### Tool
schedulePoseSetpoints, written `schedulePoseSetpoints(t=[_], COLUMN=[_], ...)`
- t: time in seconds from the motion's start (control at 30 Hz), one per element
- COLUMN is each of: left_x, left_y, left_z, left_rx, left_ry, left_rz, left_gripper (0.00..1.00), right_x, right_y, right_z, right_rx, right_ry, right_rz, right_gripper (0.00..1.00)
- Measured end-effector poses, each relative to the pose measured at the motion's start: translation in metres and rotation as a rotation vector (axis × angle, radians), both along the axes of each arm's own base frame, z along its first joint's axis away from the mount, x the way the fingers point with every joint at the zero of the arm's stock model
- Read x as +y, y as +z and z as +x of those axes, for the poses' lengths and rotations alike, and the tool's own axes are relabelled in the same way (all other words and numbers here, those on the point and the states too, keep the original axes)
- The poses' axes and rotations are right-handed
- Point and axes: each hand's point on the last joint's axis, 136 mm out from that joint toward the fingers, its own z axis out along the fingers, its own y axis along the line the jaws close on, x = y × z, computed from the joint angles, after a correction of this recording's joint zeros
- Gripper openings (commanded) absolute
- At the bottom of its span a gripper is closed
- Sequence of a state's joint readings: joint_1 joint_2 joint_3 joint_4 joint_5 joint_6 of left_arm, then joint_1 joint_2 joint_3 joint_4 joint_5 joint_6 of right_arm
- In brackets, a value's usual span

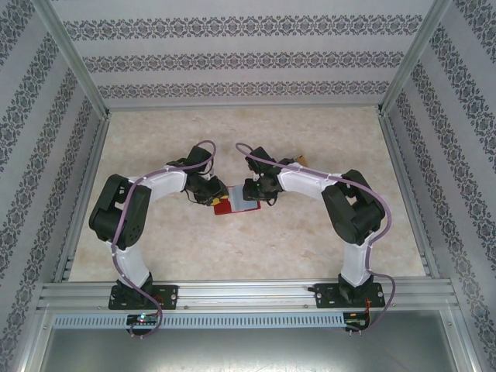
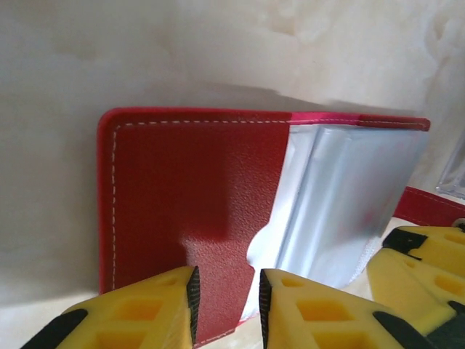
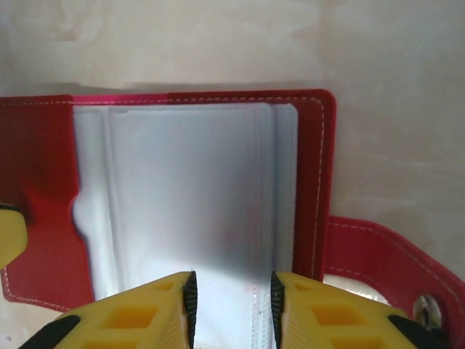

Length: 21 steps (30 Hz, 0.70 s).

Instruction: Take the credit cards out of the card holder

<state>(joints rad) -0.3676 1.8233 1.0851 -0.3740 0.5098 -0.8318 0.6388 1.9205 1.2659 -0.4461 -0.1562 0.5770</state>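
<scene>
The card holder (image 1: 225,208) lies open on the table between both arms, a red pocket (image 2: 189,189) on one half and pale grey-blue sleeves (image 3: 189,189) on the other. The credit cards are hidden in the sleeves; I cannot tell a card from the grey plastic. My left gripper (image 2: 227,280) hangs over the red pocket's inner edge, its jaws a narrow gap apart with red leather showing between them. My right gripper (image 3: 231,283) stands over the grey sleeves, its jaws also apart with nothing pinched. In the top view the left gripper (image 1: 213,198) and right gripper (image 1: 249,194) meet at the holder.
The holder's red tab (image 3: 392,254) with a metal snap sticks out flat on the right. The right gripper's yellow fingers (image 2: 421,254) crowd close beside the left one. The pale marbled table (image 1: 256,132) is bounded by metal rails (image 1: 240,291) and patterned walls.
</scene>
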Motion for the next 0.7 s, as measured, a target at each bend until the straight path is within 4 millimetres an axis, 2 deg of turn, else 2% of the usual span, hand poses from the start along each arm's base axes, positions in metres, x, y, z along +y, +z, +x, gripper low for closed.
schedulePoseSetpoints(t=[0.17, 0.27, 0.7], left_x=[0.002, 0.003, 0.004], left_y=[-0.005, -0.006, -0.009], left_z=[0.000, 0.000, 0.000], left_rx=[0.006, 0.005, 0.008], left_ry=[0.004, 0.001, 0.001], left_rz=[0.018, 0.021, 0.030], left_gripper=[0.26, 0.26, 0.19], right_x=[-0.002, -0.003, 0.013], right_y=[-0.003, -0.010, -0.011], right_z=[0.002, 0.002, -0.004], right_rx=[0.000, 0.014, 0.051], right_ry=[-0.001, 0.002, 0.054], right_rz=[-0.023, -0.035, 0.035], right_gripper=[0.36, 0.31, 0.16])
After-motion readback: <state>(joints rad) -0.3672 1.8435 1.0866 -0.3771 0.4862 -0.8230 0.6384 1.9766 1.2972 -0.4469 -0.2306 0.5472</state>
